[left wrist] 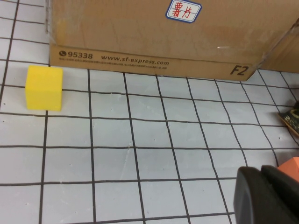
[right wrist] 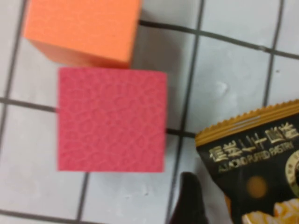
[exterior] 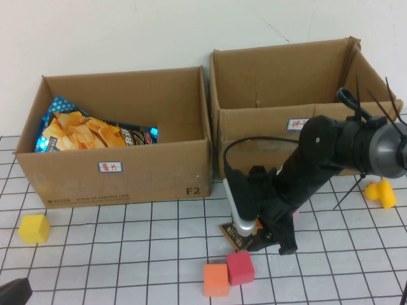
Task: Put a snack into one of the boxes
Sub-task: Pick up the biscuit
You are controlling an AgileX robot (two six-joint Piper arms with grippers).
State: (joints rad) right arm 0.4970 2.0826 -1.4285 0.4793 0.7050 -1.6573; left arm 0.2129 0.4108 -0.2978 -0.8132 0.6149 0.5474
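snack: a dark, gold-edged pastry packet [exterior: 234,234] lies flat on the bench [exterior: 127,254], just in front of the right box, not yet lifted.
right end effector: the right end effector [exterior: 253,239] is down over the packet; one dark fingertip [right wrist: 189,196] sits at the packet's edge [right wrist: 254,177]; the fingers look apart, with no clamp on the packet visible.
boxes: the right box [exterior: 280,136] stands open-topped directly behind the packet; the left box [exterior: 121,168] adjoins it and already holds a chip bag [exterior: 89,133].
progress: by my reading, the grasp is only starting; the lift, the carry over a box wall and the release are all left.
edges: the right box's front wall rises close behind the packet, so the packet likely needs to go well up before crossing it.
clutter: a red cube [exterior: 240,267] and an orange cube [exterior: 215,279] touch each other just in front of the packet, crowding that side.
open room: the bench is bare on the packet's left-box side; a yellow cube [exterior: 33,228] sits well apart, and a yellow toy [exterior: 380,192] sits far off on the other side.
left end effector: the left end effector [left wrist: 268,196] is closed, parked high at the bench's front left, well clear of the packet.
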